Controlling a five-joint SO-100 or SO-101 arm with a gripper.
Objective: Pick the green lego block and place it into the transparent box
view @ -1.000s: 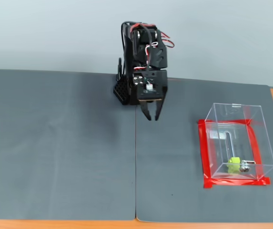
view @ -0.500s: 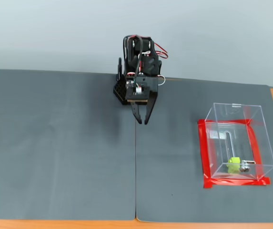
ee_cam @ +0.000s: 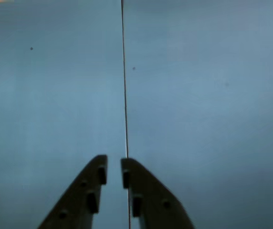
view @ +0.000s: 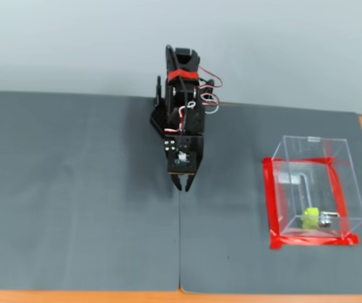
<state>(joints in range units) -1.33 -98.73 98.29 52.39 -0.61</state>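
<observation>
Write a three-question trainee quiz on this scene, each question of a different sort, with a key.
1. True or false: the green lego block lies inside the transparent box.
2. Multiple choice: in the fixed view, the gripper is (A) over the box, (B) over the seam between the two grey mats, left of the box, (C) off the table.
3. Fill in: the box stands on a frame of ___ tape.

Key: 1 true. 2 B; the wrist view also shows the seam running between the nearly closed, empty fingertips. 3 red.
</observation>
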